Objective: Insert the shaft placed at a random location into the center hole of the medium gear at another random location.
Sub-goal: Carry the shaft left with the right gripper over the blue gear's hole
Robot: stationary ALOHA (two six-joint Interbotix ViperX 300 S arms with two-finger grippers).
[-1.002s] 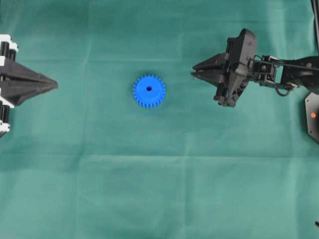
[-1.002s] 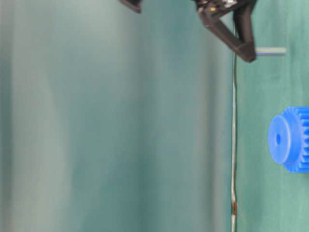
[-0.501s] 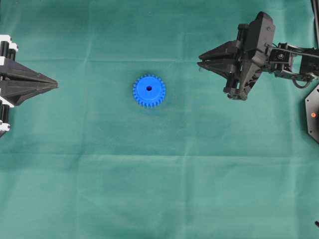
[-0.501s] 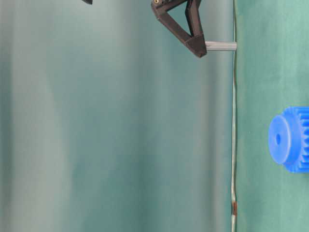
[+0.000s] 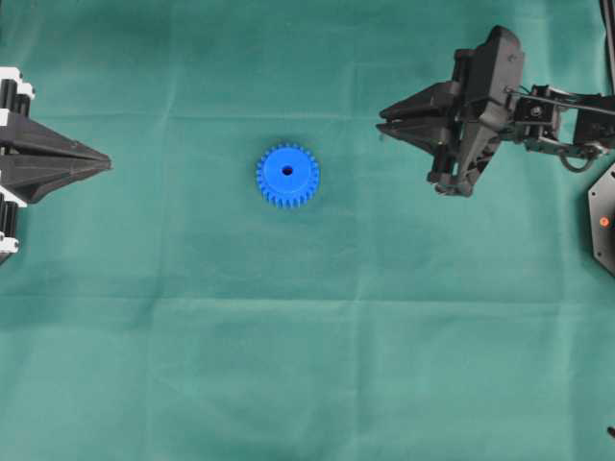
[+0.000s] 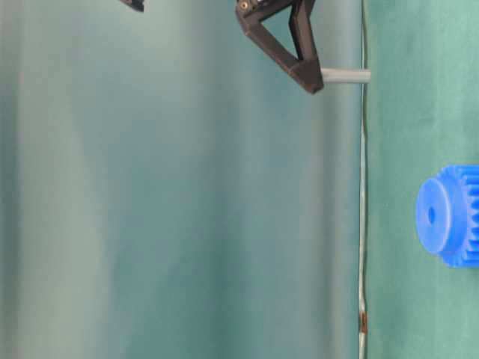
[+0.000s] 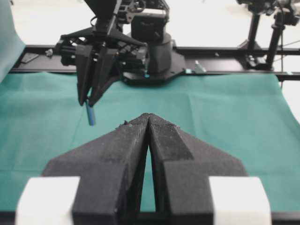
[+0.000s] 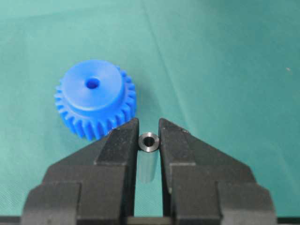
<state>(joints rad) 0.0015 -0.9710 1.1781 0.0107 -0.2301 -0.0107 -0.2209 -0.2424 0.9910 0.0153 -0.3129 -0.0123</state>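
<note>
The blue medium gear point(image 5: 287, 175) lies flat on the green cloth, its center hole point(image 5: 287, 171) facing up. My right gripper point(image 5: 383, 125) is well to the gear's right and is shut on the shaft. In the right wrist view the shaft point(image 8: 149, 142) shows end-on between the fingertips, with the gear point(image 8: 95, 98) and its hole point(image 8: 92, 84) ahead to the left. In the table-level view the shaft point(image 6: 346, 75) sticks out of the gripper point(image 6: 310, 78), lifted off the cloth. My left gripper point(image 5: 108, 165) is shut and empty at the left edge, also in its wrist view point(image 7: 148, 116).
A black base point(image 5: 603, 223) with a red dot stands at the right edge. The green cloth point(image 5: 307, 365) covers the table. In the left wrist view a black frame rail point(image 7: 225, 70) runs along the far side behind the right arm.
My right gripper has lifted the shaft off the cloth almost straight up. The left gripper and the gear have not moved.
</note>
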